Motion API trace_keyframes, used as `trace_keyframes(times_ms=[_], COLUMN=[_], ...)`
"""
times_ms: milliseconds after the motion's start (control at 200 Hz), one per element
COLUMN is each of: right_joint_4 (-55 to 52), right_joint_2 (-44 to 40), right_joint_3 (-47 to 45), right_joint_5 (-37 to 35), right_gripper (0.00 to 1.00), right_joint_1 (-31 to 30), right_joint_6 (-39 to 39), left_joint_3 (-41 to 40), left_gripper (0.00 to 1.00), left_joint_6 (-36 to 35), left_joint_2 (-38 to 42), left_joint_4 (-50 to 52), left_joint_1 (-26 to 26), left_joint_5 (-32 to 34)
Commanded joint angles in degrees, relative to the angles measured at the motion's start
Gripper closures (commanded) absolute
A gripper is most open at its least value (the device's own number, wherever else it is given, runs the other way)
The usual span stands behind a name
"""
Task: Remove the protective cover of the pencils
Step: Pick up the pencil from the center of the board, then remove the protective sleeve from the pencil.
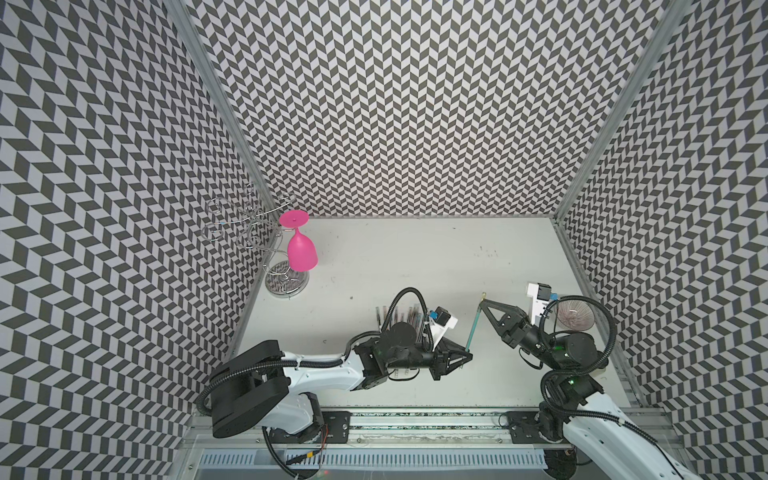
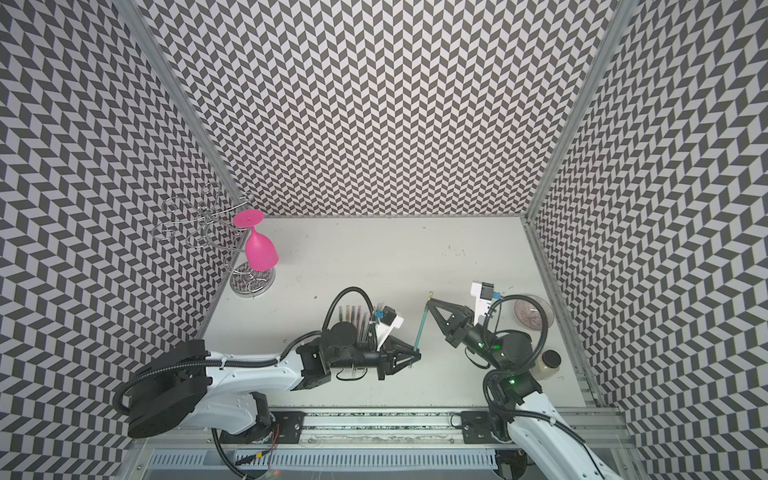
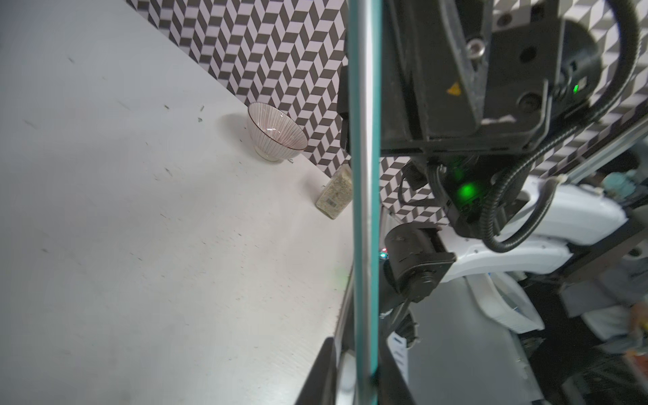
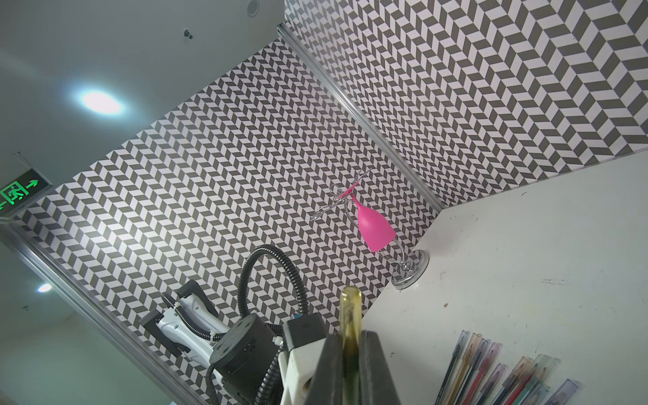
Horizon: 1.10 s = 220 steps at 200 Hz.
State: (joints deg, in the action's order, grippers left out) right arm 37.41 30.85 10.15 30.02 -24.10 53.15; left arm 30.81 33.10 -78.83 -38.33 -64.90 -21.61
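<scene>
The left gripper [image 1: 470, 356] is closing its jaws tight on the near end of a teal pencil [image 1: 474, 329], and the right gripper [image 1: 481, 307] is pinching the far end, where a yellow cap [image 4: 350, 312] is sitting on the tip. In the right wrist view the cap is showing as a see-through, yellowish sleeve, poking out rounded beyond the closed black fingers [image 4: 376, 368]. In the left wrist view the teal pencil [image 3: 364, 210] is running as a long, thin, straight rod across the whole frame, with a pale grey sheen along its middle, and its end is disappearing between the left fingers [image 3: 321, 371]. In both top views the rod is spanning the gap between the two grippers, slanting slightly away from the robot toward the right one. The other pencils [image 2: 353, 316] are lying side by side in a row on the table [image 1: 415, 257], just behind the left wrist, which is partly hiding them; the right wrist view is showing them [image 4: 491, 364] with black, yellow, pink and grey-blue bodies and clear capped ends. Farther out, a striped bowl [image 3: 277, 135] and a jar [image 3: 335, 196] are standing near the right wall, and a pink glass [image 1: 301, 249] is hanging upside down from a wire rack [image 1: 287, 286] in the far left corner.
</scene>
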Motion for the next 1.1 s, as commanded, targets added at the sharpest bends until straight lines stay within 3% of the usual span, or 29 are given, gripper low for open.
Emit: trace_keyframes(times_ms=[0,45,80,170,260,496,571,651,786,1096], right_joint_4=[2.18,0.19,-2.71,-11.57,-20.43,-37.28,-37.52,-33.86,-28.36,-26.17], right_joint_2=[-0.06,-0.41,-0.88,-1.95,-2.46,3.19,5.22,7.16,8.67,12.85], right_joint_3=[-0.20,-0.01,0.47,2.09,5.62,13.87,14.00,13.07,11.49,10.88], right_joint_5=[-0.85,-0.96,-1.59,-5.49,-8.73,-8.99,-5.24,3.34,12.28,13.20], right_gripper=[1.00,0.99,0.93,0.63,0.41,0.40,0.42,0.44,0.44,0.56], right_joint_1=[-0.37,-0.41,-0.34,-0.39,-0.25,-0.07,0.01,0.05,-0.01,-0.05], right_joint_6=[0.47,0.02,-0.68,-2.75,-6.85,-17.67,-18.83,-19.81,-18.49,-16.97], left_joint_3=[1.20,0.80,0.53,-0.03,-1.36,-5.95,-5.74,-5.62,-6.64,-9.82], left_gripper=[1.00,1.00,1.00,1.00,1.00,1.00,1.00,1.00,1.00,1.00], left_joint_6=[-0.31,-0.45,-0.71,-1.13,-2.09,-6.04,-8.43,-8.63,-10.32,-13.91], left_joint_2=[-0.21,0.12,0.47,1.92,4.86,18.38,22.76,25.76,25.35,21.34], left_joint_4=[-1.52,-0.96,0.03,4.31,9.58,24.73,30.94,35.92,39.38,37.77], left_joint_1=[-0.31,-0.32,-0.22,0.58,2.13,6.28,6.27,6.28,6.28,5.25], left_joint_5=[-0.85,-0.12,0.68,2.98,4.91,12.72,16.40,19.66,22.23,21.57])
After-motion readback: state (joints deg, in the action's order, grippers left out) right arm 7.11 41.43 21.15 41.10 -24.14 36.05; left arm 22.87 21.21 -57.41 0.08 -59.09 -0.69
